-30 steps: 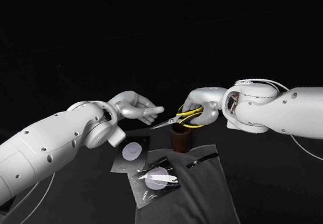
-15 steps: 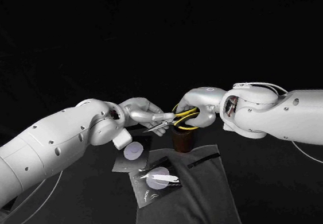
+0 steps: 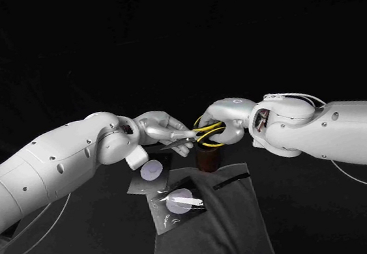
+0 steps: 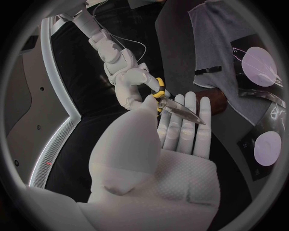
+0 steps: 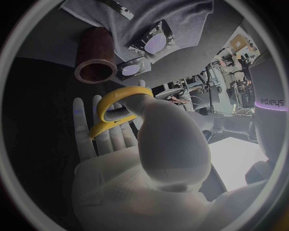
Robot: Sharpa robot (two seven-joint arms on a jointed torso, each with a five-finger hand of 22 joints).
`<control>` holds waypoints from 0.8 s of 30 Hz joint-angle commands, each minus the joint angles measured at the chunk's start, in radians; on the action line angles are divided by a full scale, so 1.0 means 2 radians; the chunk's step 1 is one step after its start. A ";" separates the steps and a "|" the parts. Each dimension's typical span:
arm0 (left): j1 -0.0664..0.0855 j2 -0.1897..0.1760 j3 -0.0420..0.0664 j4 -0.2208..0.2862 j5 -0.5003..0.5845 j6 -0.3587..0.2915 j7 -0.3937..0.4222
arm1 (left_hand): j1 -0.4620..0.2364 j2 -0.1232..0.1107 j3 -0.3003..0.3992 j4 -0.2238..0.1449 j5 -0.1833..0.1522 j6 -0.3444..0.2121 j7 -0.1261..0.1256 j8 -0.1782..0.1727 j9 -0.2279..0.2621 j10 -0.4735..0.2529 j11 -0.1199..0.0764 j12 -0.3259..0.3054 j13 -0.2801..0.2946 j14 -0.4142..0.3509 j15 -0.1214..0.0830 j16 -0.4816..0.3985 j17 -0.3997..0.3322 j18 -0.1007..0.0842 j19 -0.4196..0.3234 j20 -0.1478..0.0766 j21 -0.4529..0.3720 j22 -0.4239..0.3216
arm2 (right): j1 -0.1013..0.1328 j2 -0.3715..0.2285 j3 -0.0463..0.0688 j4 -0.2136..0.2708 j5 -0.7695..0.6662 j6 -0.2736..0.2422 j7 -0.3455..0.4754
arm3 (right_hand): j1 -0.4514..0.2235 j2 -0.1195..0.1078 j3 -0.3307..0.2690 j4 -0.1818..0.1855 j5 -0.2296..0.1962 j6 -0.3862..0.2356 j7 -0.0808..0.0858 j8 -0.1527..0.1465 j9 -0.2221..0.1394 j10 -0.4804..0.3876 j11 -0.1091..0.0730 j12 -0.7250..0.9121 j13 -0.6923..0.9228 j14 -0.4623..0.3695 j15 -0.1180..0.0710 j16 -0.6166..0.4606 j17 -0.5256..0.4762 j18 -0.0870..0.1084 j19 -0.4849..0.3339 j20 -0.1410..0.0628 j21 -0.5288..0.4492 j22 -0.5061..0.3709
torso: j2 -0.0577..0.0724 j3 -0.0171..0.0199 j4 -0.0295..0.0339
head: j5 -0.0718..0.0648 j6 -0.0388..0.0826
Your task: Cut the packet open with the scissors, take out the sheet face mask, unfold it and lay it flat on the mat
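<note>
The two silver hands meet in the air above the black desk [image 3: 335, 210]. The right hand [image 3: 224, 122] has its fingers clamped through the loops of the yellow-handled steel scissors [image 3: 202, 136], blades pointing across at the left hand [image 3: 160, 129]. The left fingers [image 4: 180, 122] are stretched straight, side by side, and the blades lie across them - whether the thumb pinches the steel I cannot tell. Directly under the right fingers stands a brown open-topped tube [image 3: 210, 159]. Below both sets of fingers lies the grey cloth mat [image 3: 220, 233], with a dark glossy packet bearing a pale round patch [image 3: 179, 204] on its corner under the left fingers. A second packet of the same kind [image 3: 150, 174] lies just beside on the bare desk - neither touches any fingers.
</note>
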 commanded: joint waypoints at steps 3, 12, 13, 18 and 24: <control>0.001 -0.001 0.000 0.003 0.021 0.049 0.003 | 0.030 -0.006 0.016 0.003 -0.001 0.009 -0.002 -0.001 0.001 0.012 -0.002 -0.012 -0.001 0.007 -0.002 0.003 0.014 0.006 0.004 -0.002 0.002 0.001 | 0.000 0.001 0.000 -0.001 -0.012 -0.006 -0.002 | 0.003 -0.001 0.000 -0.003 -0.001 0.001 0.003 0.001 0.000 0.001 0.001 -0.002 0.000 0.001 0.001 -0.002 -0.001 0.035 0.007 -0.004 -0.003 -0.001 | 0.000 0.0005 -0.0004 | 0.001 -0.001; 0.001 0.000 0.000 0.002 0.020 0.048 0.001 | 0.045 -0.009 0.033 0.004 -0.001 0.015 0.001 -0.003 0.002 0.024 -0.005 -0.024 -0.001 0.013 -0.005 0.005 0.028 0.006 0.010 -0.005 0.005 0.002 | 0.000 0.000 0.000 0.004 -0.012 -0.010 -0.001 | 0.003 0.000 0.001 -0.003 -0.001 0.001 0.003 0.001 0.000 0.001 0.001 -0.002 0.000 0.001 0.001 -0.002 -0.001 0.035 0.007 -0.004 -0.003 -0.001 | 0.000 0.0004 -0.0011 | 0.002 -0.002; 0.001 0.001 -0.001 0.002 0.020 0.048 0.001 | 0.044 -0.010 0.034 0.005 -0.001 0.015 0.002 -0.004 0.002 0.026 -0.005 -0.025 -0.001 0.014 -0.005 0.006 0.030 0.006 0.010 -0.005 0.005 0.003 | 0.000 0.000 0.000 0.005 -0.012 -0.011 -0.001 | 0.003 0.000 0.001 -0.003 -0.001 0.001 0.003 0.001 0.000 0.001 0.001 -0.002 0.000 0.001 0.001 -0.002 -0.001 0.035 0.007 -0.004 -0.003 -0.001 | 0.000 0.0004 -0.0011 | 0.002 -0.002; 0.001 0.003 -0.003 0.001 0.018 0.047 -0.002 | 0.036 -0.011 0.037 0.006 -0.001 0.017 0.003 -0.005 0.002 0.033 -0.005 -0.028 -0.001 0.017 -0.006 0.008 0.036 0.006 0.012 -0.005 0.006 0.003 | -0.001 -0.001 0.000 0.009 -0.012 -0.013 -0.002 | 0.003 0.000 0.001 -0.003 -0.001 0.002 0.003 0.001 0.000 0.001 0.001 -0.002 0.000 0.001 0.001 -0.002 -0.001 0.035 0.006 -0.004 -0.003 -0.001 | 0.000 0.0006 -0.0009 | 0.003 -0.001; 0.001 0.003 -0.004 0.002 0.009 0.037 -0.007 | 0.044 -0.013 0.054 0.001 0.000 0.027 -0.001 -0.005 0.004 0.055 -0.013 -0.030 0.002 0.031 -0.014 0.019 0.052 0.007 0.024 -0.009 0.014 0.007 | -0.001 -0.002 0.001 0.017 -0.012 -0.019 -0.007 | 0.003 -0.001 0.001 -0.003 -0.001 0.002 0.004 0.001 0.000 0.001 0.001 -0.002 0.000 0.001 0.001 -0.002 -0.001 0.035 0.006 -0.004 -0.004 -0.001 | 0.000 0.0007 -0.0003 | 0.003 -0.004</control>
